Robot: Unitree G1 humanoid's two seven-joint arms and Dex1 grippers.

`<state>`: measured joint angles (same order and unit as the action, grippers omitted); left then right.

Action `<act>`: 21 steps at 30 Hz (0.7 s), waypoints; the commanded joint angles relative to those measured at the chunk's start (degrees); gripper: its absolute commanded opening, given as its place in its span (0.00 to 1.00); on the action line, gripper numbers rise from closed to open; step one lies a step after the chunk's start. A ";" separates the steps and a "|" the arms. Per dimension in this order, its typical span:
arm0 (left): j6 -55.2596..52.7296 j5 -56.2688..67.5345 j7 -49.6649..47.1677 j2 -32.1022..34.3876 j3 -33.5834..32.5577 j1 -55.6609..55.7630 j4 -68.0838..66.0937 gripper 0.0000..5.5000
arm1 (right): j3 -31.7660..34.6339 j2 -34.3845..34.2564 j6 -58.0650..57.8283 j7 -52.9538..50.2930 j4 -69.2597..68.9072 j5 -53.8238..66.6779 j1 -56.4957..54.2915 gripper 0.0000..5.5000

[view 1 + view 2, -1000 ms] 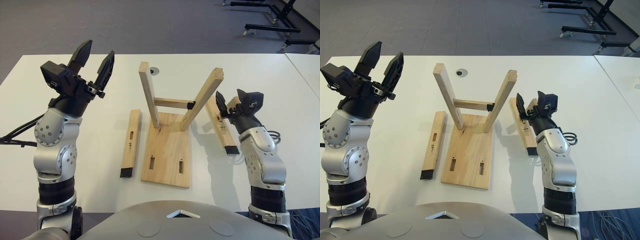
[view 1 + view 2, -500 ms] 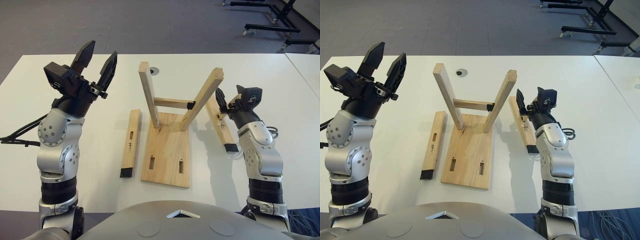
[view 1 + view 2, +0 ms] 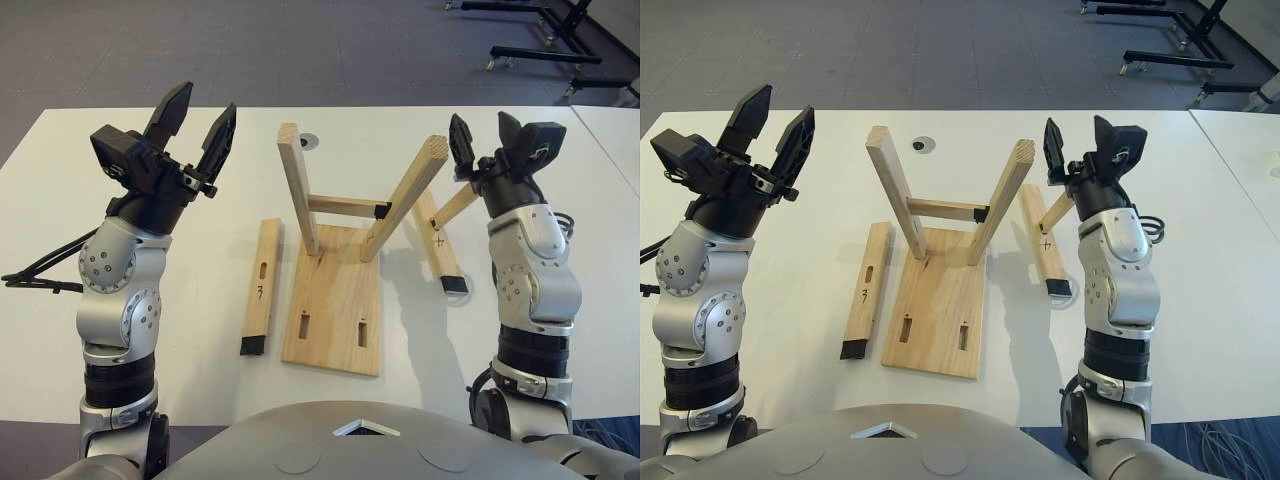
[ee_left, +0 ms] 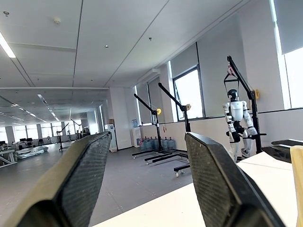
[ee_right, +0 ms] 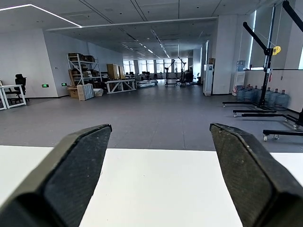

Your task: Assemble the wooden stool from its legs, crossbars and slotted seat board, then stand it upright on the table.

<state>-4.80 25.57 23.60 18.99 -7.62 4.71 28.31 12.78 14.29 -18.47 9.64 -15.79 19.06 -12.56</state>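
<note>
The slotted seat board [image 3: 335,300] lies flat on the white table [image 3: 250,150]. Two legs [image 3: 298,190] [image 3: 405,200] stand in its far slots, leaning apart and joined by a crossbar [image 3: 345,207]. One loose leg [image 3: 262,285] lies left of the board, another [image 3: 442,250] right of it, with a short crossbar [image 3: 455,205] standing in its slot. My left gripper [image 3: 205,102] is raised left of the frame, open and empty, its fingers [image 4: 80,189] pointing up. My right gripper [image 3: 482,125] is held above the right loose leg, also open and empty.
A small round hole [image 3: 307,142] sits in the table just behind the standing legs. A second white table [image 3: 615,125] adjoins at the far right. Black wheeled stands [image 3: 540,50] are on the floor beyond the table.
My right gripper has lifted from above the right loose leg to a raised pose, fingers up. That leg shifted slightly and the short crossbar is now uncovered. The left arm barely moved.
</note>
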 commanded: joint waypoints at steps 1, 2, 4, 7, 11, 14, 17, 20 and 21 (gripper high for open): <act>0.06 -0.65 0.24 -0.11 0.50 0.63 -0.87 0.52 | 0.94 0.54 -0.49 -0.75 1.90 0.17 -3.88 0.70; 0.07 -0.63 0.26 -0.11 0.49 0.56 -0.84 0.52 | 1.24 0.49 -0.53 -1.05 2.18 0.29 -4.79 0.70; 0.08 -0.61 0.35 -0.08 0.44 0.75 -1.10 0.52 | 1.73 0.53 -1.07 -1.65 1.83 0.83 -6.75 0.70; 0.18 -0.62 0.33 0.01 0.19 0.90 -1.28 0.52 | 2.82 1.74 -2.49 -1.96 1.43 1.72 -10.22 0.70; 0.47 -0.97 0.02 -0.27 0.35 0.85 -1.16 0.52 | 3.54 3.70 -2.88 -0.14 2.07 1.96 -8.64 0.70; 0.52 -0.87 0.05 -0.17 -0.13 0.46 -0.91 0.52 | 6.26 6.38 -3.30 7.29 2.55 6.37 -2.59 0.70; 0.36 -0.72 0.16 -0.04 -0.33 0.44 -0.82 0.52 | 8.33 10.93 -3.60 18.39 4.69 11.51 1.98 0.70; 0.20 -0.64 0.47 0.12 -0.21 0.89 -1.16 0.52 | 10.51 16.00 -4.08 27.38 9.29 15.23 1.90 0.70; 0.15 -0.62 0.58 0.14 -0.10 1.17 -1.32 0.52 | 10.87 17.69 -4.65 30.05 10.98 16.10 1.86 0.70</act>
<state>-4.21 24.86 23.75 18.70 -7.75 4.97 27.49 22.84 29.38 -21.95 36.00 -7.11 33.80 -10.16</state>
